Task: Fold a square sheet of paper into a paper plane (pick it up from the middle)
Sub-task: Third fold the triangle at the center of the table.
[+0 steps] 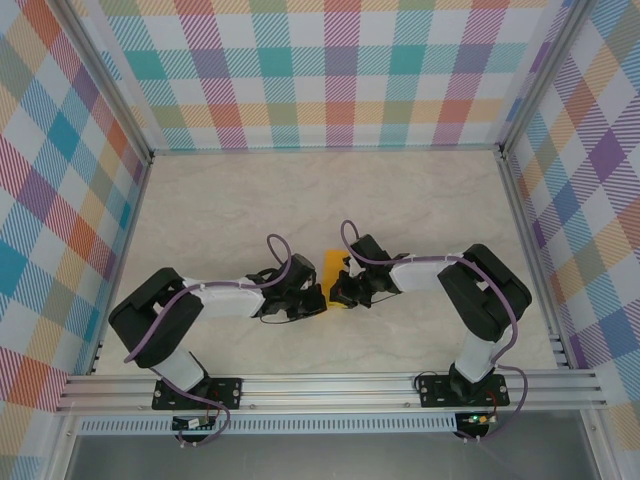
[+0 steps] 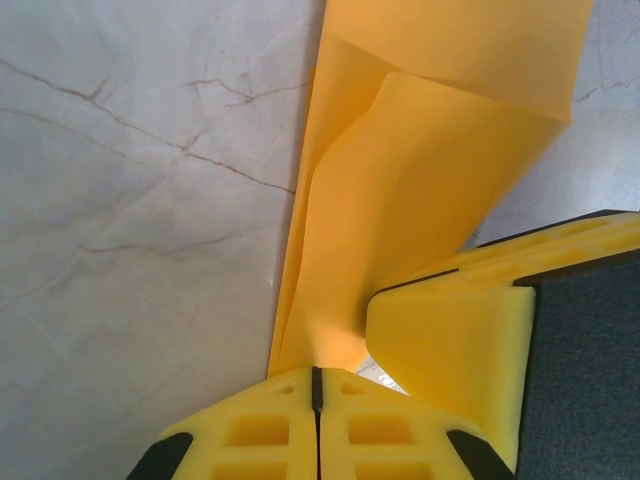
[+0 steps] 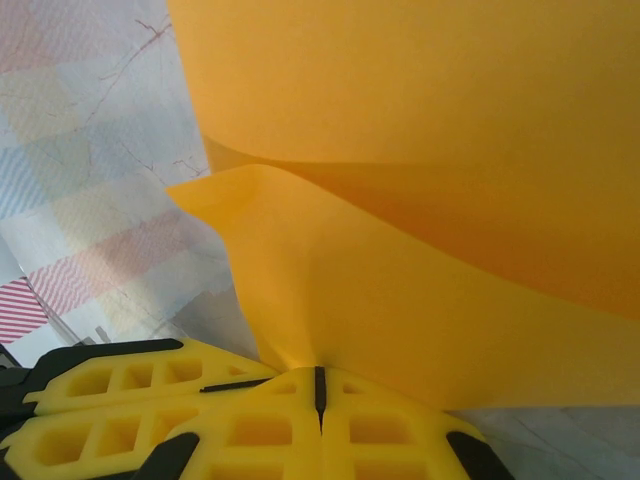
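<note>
The left fingers (image 2: 295, 395) sat closest in the left wrist view, pressed together at 6 o'clock and pinching the lower edge of the sheet of paper (image 2: 420, 180). From that pinch the orange-yellow sheet ran up toward 12 o'clock, bent into overlapping layers with a soft crease down its length. The right fingers (image 2: 450, 340) came in from 4 o'clock and touched the same lower edge just beside the left pair.

In the right wrist view, the right fingers were also pressed together and nipped the paper at 6 o'clock. The sheet curved away in two layers toward 12 and 3 o'clock.

From above, the paper lay near the middle of the pale marbled counter (image 1: 420, 200). The left fingers were at its 7 o'clock and the right at its 5 o'clock, close together. I could not tell whether the paper touched the counter. Checked walls (image 1: 330, 70) stood at 9, 12 and 3 o'clock.
</note>
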Controlling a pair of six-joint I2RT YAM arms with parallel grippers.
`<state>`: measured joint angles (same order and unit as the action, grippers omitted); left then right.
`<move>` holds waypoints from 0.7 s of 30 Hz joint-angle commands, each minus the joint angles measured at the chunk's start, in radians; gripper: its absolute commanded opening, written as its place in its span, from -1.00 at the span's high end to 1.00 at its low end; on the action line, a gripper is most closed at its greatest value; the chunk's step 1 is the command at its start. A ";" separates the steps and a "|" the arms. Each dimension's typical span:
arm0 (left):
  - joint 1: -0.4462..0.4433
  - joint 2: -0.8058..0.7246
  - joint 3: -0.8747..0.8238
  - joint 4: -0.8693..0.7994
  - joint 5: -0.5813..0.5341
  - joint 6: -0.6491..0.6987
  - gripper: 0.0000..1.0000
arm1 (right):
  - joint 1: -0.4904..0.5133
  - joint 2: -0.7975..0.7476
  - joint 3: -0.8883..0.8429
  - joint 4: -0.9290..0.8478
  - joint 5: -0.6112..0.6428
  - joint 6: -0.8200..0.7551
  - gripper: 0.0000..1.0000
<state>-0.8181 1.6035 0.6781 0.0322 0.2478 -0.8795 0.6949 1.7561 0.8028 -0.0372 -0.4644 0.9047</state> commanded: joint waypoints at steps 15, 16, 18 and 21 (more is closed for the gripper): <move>-0.013 0.026 -0.052 -0.181 -0.063 -0.019 0.90 | -0.113 -0.011 -0.047 0.008 0.133 -0.187 0.88; -0.012 0.028 -0.052 -0.183 -0.062 -0.020 0.90 | -0.127 -0.016 -0.054 0.011 0.145 -0.197 0.87; -0.012 0.032 -0.051 -0.186 -0.060 -0.018 0.90 | -0.157 -0.027 -0.065 0.011 0.164 -0.212 0.88; -0.013 0.037 -0.048 -0.187 -0.058 -0.019 0.90 | -0.200 -0.047 -0.076 0.003 0.199 -0.247 0.88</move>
<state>-0.8181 1.5963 0.6621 0.0444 0.2420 -0.9009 0.5476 1.7206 0.7570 -0.0036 -0.4267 0.7315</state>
